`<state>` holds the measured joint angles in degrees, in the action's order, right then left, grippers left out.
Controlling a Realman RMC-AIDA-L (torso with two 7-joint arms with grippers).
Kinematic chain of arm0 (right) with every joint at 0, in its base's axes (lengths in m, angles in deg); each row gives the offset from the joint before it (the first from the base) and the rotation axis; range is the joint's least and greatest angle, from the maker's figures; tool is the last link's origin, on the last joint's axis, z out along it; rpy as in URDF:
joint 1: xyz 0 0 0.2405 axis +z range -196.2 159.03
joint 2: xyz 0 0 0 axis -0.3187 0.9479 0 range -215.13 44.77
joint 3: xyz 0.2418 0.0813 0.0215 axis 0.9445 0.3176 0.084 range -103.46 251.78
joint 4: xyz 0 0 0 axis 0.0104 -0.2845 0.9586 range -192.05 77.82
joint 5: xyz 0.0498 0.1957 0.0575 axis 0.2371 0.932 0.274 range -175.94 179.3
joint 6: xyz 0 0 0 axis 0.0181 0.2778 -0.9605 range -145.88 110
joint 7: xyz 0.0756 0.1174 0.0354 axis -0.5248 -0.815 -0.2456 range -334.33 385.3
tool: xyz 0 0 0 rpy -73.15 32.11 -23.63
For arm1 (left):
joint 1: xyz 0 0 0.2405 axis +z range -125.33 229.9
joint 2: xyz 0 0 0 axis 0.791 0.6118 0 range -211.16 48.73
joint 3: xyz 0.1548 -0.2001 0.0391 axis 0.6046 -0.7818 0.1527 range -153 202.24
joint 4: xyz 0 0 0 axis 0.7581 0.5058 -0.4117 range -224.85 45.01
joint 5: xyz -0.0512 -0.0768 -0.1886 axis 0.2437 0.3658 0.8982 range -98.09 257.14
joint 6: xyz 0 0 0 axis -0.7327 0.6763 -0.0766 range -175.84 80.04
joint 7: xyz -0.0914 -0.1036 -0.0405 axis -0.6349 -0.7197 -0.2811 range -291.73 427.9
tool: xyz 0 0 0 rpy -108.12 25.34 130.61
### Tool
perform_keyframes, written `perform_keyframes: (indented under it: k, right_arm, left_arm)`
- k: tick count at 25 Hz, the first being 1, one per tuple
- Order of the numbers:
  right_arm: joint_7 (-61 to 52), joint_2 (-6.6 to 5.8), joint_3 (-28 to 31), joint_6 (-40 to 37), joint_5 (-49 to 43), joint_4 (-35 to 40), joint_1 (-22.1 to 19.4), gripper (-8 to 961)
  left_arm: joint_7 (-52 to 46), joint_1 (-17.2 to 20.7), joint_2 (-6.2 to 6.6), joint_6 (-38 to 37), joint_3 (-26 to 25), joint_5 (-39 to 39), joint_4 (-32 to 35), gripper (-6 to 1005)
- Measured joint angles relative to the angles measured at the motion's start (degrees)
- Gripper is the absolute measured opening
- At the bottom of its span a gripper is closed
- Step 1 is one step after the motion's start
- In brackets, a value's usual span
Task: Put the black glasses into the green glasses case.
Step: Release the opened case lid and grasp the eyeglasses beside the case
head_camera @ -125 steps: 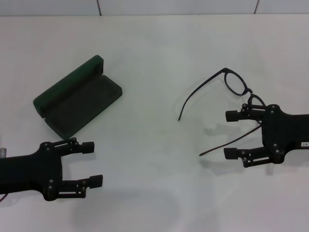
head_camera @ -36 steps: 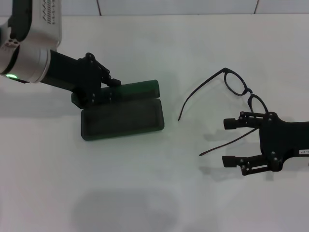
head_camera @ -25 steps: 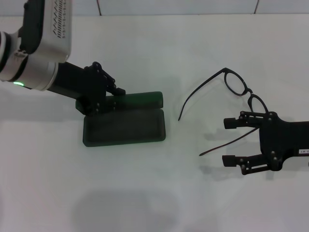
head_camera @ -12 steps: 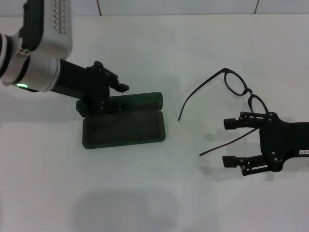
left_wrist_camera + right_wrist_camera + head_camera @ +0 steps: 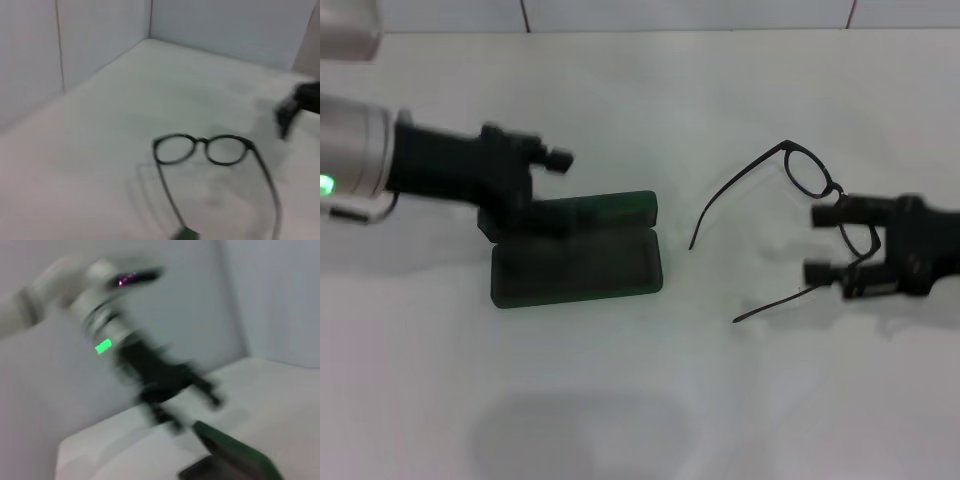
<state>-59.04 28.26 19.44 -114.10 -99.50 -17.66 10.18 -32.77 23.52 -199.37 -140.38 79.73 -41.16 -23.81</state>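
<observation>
The black glasses [image 5: 833,190] lie open on the white table at the right, temple arms pointing toward the near left. They also show in the left wrist view [image 5: 202,143]. My right gripper [image 5: 818,243] is open, with its fingers well above the table, clear of the glasses. The green glasses case [image 5: 575,265] lies open left of centre, its lid [image 5: 605,209] standing along the far side; it shows blurred in the right wrist view [image 5: 235,452]. My left gripper [image 5: 555,192] is open, just above the lid's left end.
The white table [image 5: 720,400] runs to a pale wall at the far edge. The left arm [image 5: 150,370] shows blurred in the right wrist view. The right gripper [image 5: 300,100] shows as a dark shape beyond the glasses in the left wrist view.
My left gripper dragged the case toward the centre, then lifted off the lid. My right gripper has just moved slightly away from me, high over the nearer lens of the glasses.
</observation>
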Motion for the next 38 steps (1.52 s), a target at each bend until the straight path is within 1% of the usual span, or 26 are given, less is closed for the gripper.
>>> perform_keyframes:
  k: [1, 2, 3, 5, 6, 8, 9, 10, 11, 12, 13, 15, 17, 18, 19, 22, 24, 26, 28, 31, 34, 38]
  right_arm:
    - [-3.96, -0.71, 0.15, 0.32, -0.26, 0.76, 0.43, 876]
    - [-9.29, -1.79, 0.31, 0.72, -0.46, 1.86, 1.10, 876]
    - [-14.22, -3.04, 0.22, 1.13, -0.73, 2.63, 2.08, 876]
    - [-25.15, -6.04, 0.19, 2.15, -1.96, 3.26, 4.87, 875]
    - [-31.42, -7.67, 0.20, 2.68, -3.28, 3.08, 6.72, 875]
    - [-40.04, -9.77, 0.17, 3.56, -6.40, 2.79, 9.43, 875]
    - [-43.86, -10.50, 0.14, 3.96, -8.93, 2.72, 10.91, 875]
    - [-49.58, -11.33, 0.04, 4.47, -14.56, 2.40, 13.92, 875]
    - [-49.58, -11.33, 0.04, 4.47, -14.56, 2.40, 13.92, 874]
    - [-51.90, -11.43, 0.00, 4.82, -18.12, 1.71, 15.93, 874]
    - [-53.76, -11.30, -0.09, 5.17, -21.70, 0.58, 18.25, 873]
    - [-56.80, -10.40, -0.12, 6.57, -28.85, -3.01, 23.94, 872]
    - [-58.95, -9.07, -0.17, 8.51, -34.89, -6.21, 28.61, 871]
    - [-60.23, -8.10, -0.23, 9.89, -38.06, -7.70, 30.87, 871]
    - [-61.29, -7.27, -0.40, 11.19, -40.48, -8.46, 32.39, 870]
    - [-65.78, -4.11, -3.37, 15.26, -47.24, -9.27, 35.90, 847]
    - [-68.77, -2.37, -6.70, 17.12, -49.82, -9.40, 37.35, 832]
    - [-70.32, -0.99, -9.09, 18.12, -50.65, -9.48, 38.16, 817]
    - [-70.60, -0.07, -9.74, 19.14, -50.72, -9.45, 38.31, 802]
    - [-70.62, 0.74, -9.83, 21.20, -51.02, -9.63, 37.88, 780]
    - [-71.24, 0.94, -9.71, 21.81, -51.15, -9.79, 37.37, 757]
    - [-71.69, 1.16, -11.07, 22.06, -51.95, -9.31, 36.79, 727]
  left_arm:
    - [-0.30, 0.99, 0.04, -0.89, -0.49, 1.20, -1.06, 701]
    - [0.13, 2.15, -0.03, -1.90, -1.06, 2.36, -2.19, 721]
    - [1.22, 3.22, -0.08, -3.13, -1.59, 4.04, -3.71, 740]
    - [3.44, 5.20, 0.01, -4.89, -2.21, 6.39, -6.29, 780]
    - [5.37, 6.43, 0.26, -5.86, -2.40, 8.05, -8.19, 800]
    - [9.46, 8.24, 0.89, -6.87, -2.54, 9.92, -11.74, 839]
    - [11.43, 8.88, 1.20, -7.12, -2.66, 10.44, -13.47, 847]
    - [12.97, 9.26, 1.37, -7.15, -2.85, 10.57, -14.79, 855]
    - [15.18, 9.87, 1.56, -7.18, -3.28, 10.63, -16.79, 864]
    - [16.77, 10.42, 1.74, -7.20, -3.63, 10.65, -18.05, 872]
    - [18.30, 11.06, 1.92, -7.22, -3.89, 10.64, -19.21, 880]
    - [20.52, 12.20, 2.17, -7.23, -3.99, 10.57, -20.46, 878]
    - [22.10, 13.30, 2.25, -7.16, -4.10, 10.38, -21.02, 875]
    - [23.03, 13.81, 2.25, -7.07, -4.27, 10.29, -21.20, 874]
    - [23.77, 14.14, 2.25, -7.00, -4.45, 10.29, -21.38, 873]
    - [25.99, 14.63, 2.18, -6.92, -4.99, 10.26, -22.16, 873]
    - [26.73, 14.71, 2.17, -6.89, -5.09, 10.22, -22.51, 873]
    - [27.01, 14.67, 2.21, -6.83, -5.13, 10.21, -22.60, 873]
    - [27.02, 14.56, 2.22, -6.80, -5.16, 10.20, -22.61, 873]
    - [27.03, 14.41, 2.28, -6.76, -5.18, 10.15, -22.63, 873]
    - [27.08, 14.54, 2.30, -6.67, -5.22, 10.10, -22.66, 872]
    - [27.17, 14.66, 2.31, -6.60, -5.29, 10.10, -22.69, 872]
